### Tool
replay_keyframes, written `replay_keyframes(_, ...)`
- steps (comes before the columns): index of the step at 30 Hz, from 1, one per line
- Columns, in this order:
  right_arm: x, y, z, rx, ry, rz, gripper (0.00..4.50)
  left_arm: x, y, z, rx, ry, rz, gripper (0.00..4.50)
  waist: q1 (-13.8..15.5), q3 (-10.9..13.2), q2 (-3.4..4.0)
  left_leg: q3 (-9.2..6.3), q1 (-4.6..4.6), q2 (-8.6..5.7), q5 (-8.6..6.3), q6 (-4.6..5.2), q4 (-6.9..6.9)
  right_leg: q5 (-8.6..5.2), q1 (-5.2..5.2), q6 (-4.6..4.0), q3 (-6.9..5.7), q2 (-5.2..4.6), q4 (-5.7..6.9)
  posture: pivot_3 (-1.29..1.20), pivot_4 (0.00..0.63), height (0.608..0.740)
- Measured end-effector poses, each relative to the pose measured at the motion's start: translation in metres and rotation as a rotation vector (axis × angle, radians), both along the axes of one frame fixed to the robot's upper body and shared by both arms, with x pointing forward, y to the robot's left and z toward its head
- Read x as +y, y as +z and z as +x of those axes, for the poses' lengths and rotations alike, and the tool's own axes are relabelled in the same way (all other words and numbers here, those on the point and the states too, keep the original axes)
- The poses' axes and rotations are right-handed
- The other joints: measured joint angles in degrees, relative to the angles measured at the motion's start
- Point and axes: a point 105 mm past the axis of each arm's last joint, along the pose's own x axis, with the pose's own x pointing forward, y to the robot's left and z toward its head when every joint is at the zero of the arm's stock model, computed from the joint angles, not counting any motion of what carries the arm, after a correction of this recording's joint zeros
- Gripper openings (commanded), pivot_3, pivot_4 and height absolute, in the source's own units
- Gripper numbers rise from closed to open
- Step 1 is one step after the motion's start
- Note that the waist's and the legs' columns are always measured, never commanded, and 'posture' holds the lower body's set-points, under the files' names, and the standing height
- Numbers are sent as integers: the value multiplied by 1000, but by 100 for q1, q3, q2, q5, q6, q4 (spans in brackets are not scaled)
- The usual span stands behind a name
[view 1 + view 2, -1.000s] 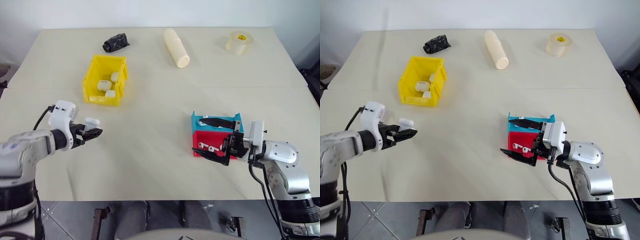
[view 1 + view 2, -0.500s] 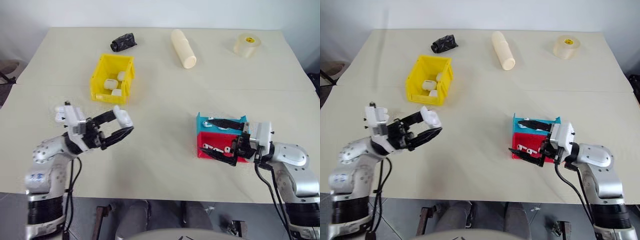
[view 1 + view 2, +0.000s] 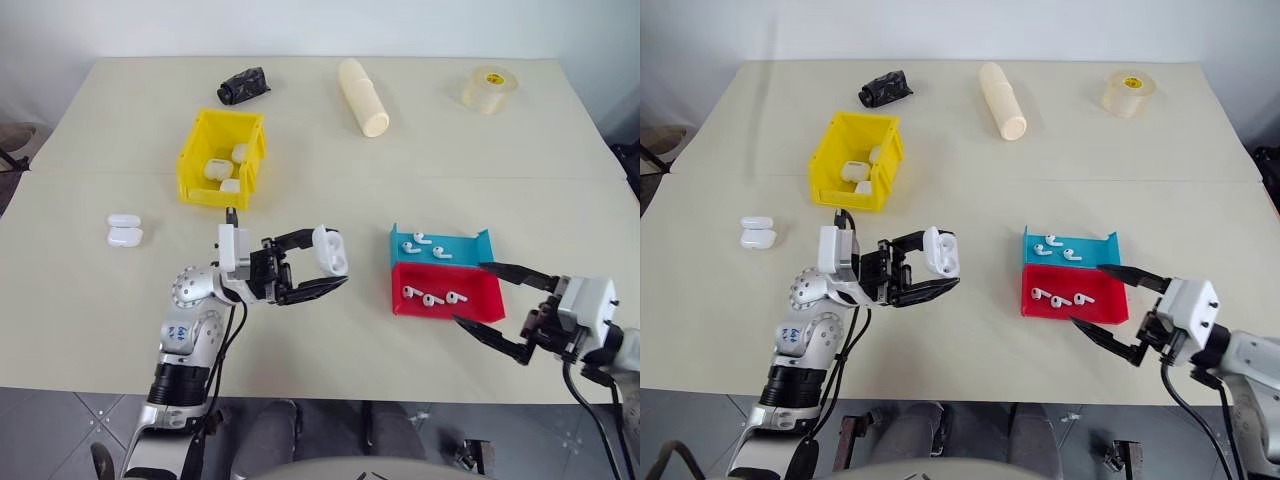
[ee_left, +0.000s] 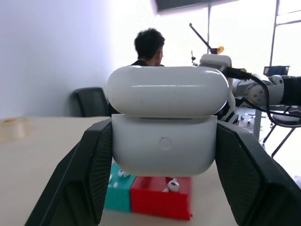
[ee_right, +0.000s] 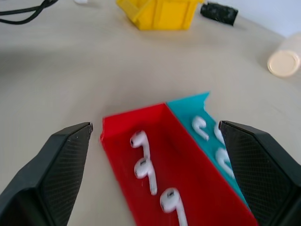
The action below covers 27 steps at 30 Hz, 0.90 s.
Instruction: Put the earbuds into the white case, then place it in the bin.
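My left gripper (image 3: 334, 262) is shut on the white case (image 3: 332, 250) and holds it above the middle of the table, left of the trays. In the left wrist view its fingers (image 4: 91, 165) clamp the lower half of the case (image 4: 164, 146), lid uppermost. The earbuds lie in two trays: three in the red tray (image 3: 482, 305), the middle one (image 3: 428, 298), and three in the blue tray (image 3: 400, 240), one (image 3: 441, 252). My right gripper (image 3: 470, 294) stands open at the red tray's near right corner, holding nothing. The yellow bin (image 3: 210, 193) stands at the back left with several white cases inside.
One more white case lies open on the table at the left. At the back are a black object (image 3: 243, 84), a cream cylinder (image 3: 363, 96) and a tape roll (image 3: 490, 87). A person (image 4: 149, 44) shows beyond the table in the left wrist view.
My left gripper has swung right with the white case, from the table's left side to its middle. My right gripper has drawn back off the trays toward the near right, still open.
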Motion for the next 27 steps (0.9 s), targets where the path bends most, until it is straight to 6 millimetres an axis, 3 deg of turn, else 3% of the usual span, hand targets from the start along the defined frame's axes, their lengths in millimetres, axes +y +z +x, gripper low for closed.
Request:
replay_keyframes(7,-19,-8,-26,117,-82,-65,4500,-4,8,-10,-52,-114,-15,2805,-7,-1,1,2,4,1,0,0,1,0,4,0,2,8,0,0,150,740)
replay_keyframes(11,-29,-14,-28,212,-128,-127,4500,-2,7,-11,-35,-138,-5,2805,-13,-1,1,2,5,2,0,1,5,0,6,0,5,9,1,0,150,740)
replay_keyframes(15,-26,-5,-14,263,-133,-195,4500,-3,5,-13,-28,-163,15,2805,-20,-2,4,2,6,6,1,1,4,0,4,1,6,11,1,0,150,740)
replay_keyframes(19,-2,7,4,312,-67,-235,4500,-4,3,-14,-14,-182,43,2805,-4,-2,3,-6,2,18,1,0,3,0,3,0,2,14,-3,0,150,740)
replay_keyframes(27,19,3,32,424,-14,-423,4500,-5,-3,-12,11,-160,80,2805,7,1,-1,-15,-17,8,1,5,1,3,-3,6,-7,0,-22,0,150,740)
